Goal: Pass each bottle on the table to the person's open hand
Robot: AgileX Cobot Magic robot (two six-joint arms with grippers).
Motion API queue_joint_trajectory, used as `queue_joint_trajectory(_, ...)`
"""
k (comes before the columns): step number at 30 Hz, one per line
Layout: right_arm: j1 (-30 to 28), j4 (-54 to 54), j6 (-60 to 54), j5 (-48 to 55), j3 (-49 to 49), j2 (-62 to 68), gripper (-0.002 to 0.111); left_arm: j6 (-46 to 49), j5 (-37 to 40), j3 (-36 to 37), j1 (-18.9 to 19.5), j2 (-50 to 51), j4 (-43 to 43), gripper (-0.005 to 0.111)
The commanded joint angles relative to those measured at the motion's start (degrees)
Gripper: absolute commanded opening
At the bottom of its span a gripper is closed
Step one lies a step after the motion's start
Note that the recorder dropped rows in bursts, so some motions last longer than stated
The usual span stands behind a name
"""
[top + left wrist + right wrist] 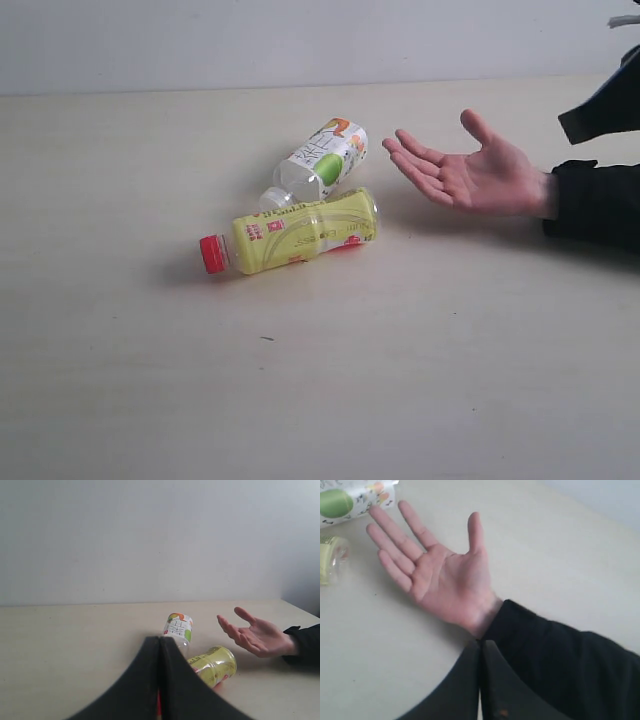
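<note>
Two bottles lie on their sides on the table (420,380). The yellow-labelled bottle (295,235) has a red cap, and the green-and-white labelled bottle (322,158) touches it from behind. To their right the person's open hand (470,175) is held palm up, with a black sleeve (595,200). My left gripper (160,639) is shut and empty, short of the green-and-white bottle (178,628) and the yellow bottle (216,664). My right gripper (480,642) is shut and empty, high above the sleeve.
A pale wall (300,40) runs along the table's far edge. A black piece (605,105) at the right edge of the exterior view, above the sleeve, looks like part of my right arm. A small dark speck (267,338) marks the table.
</note>
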Motion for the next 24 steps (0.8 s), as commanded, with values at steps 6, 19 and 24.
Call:
queue_joint_trajectory(6,13.16,-22.41,17.18,3.18,-0.48,2.16,0.0,0.01,-0.15,-0.05,0.13,-0.35,-0.26,0.0)
queue_joint_trajectory(19,13.87,1.54,-22.92,7.36,-0.48,13.98,0.0,0.01,-0.15,-0.05,0.13,-0.35,-0.26,0.0)
queue_joint_trajectory(24,13.87,5.54,-40.15,4.53,-0.48,16.5,0.0,0.01,-0.15,-0.05,0.13,-0.35,-0.26,0.0)
